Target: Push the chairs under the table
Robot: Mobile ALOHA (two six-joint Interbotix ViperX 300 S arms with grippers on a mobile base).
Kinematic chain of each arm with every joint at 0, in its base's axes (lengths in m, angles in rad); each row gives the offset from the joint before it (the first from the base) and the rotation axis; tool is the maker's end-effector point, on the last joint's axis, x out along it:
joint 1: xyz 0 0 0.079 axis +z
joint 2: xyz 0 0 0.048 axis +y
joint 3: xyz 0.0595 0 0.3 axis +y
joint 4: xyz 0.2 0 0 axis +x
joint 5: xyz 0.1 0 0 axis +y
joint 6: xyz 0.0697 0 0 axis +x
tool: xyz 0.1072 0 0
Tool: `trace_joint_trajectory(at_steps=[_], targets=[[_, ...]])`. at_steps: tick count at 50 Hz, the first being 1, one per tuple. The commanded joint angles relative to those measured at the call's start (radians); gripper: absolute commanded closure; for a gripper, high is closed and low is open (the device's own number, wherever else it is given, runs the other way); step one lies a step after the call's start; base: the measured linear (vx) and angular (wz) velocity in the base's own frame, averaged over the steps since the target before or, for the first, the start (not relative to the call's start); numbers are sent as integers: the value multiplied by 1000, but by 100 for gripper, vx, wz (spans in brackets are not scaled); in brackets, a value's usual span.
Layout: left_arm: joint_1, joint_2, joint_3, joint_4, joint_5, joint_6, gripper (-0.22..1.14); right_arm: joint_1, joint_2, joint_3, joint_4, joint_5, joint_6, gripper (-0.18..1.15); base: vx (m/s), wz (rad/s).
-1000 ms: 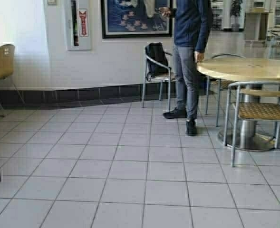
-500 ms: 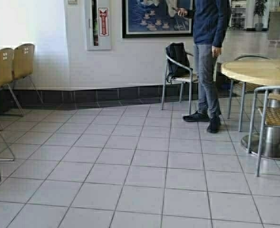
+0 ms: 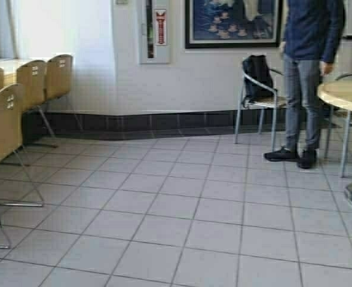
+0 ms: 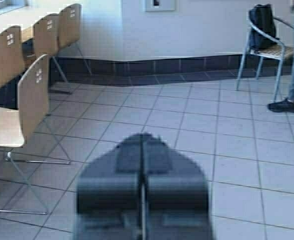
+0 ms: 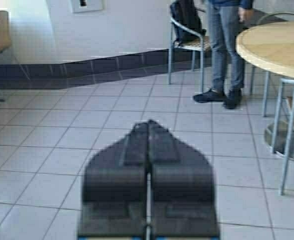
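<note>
- We start with the biggest thing: the tabletop (image 3: 5,64) runs along the left wall under the window, long and narrow, its length heading away from us toward the far corner.
- Next, the chairs. Three sit in a row with their seats toward that tabletop, the farthest chair (image 3: 59,76) looking tucked in. The nearest chair (image 3: 3,122) stands pulled out onto the tiled floor (image 3: 181,203), well apart from the tabletop edge, its backrest turned toward the room.
- In the left wrist view that pulled-out chair (image 4: 29,100) shows seat and backrest side-on, off to the robot's left and ahead. We judge it the one to push, and the push has to go leftward, across the tabletop's long axis.
- Across the room, a person (image 3: 310,60) stands by a grey armchair (image 3: 259,98) with a black backpack (image 3: 257,70) on it, beside a round table (image 3: 346,94). None of that is ours.
- Now the left gripper (image 4: 143,187): jaws pressed together, nothing held, well above the tiles. It is clearly the arm nearer the chairs.
- The right gripper (image 5: 147,187) is the same, jaws closed on nothing, farther from the chairs, facing the round table side.
- Our read: no contact yet; the base needs to close on the pulled-out chair first.
</note>
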Motion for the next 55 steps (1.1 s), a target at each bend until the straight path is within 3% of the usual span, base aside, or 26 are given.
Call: trace_joint_trajectory(at_steps=[1,55], targets=[[2,6,-8,2,-8,-3,89,0,8,-20,0,-9,0,93,29,26],[2,5,-2,3,-6,-5,89,2,-21,-18,3,-9,12,93,27,42]])
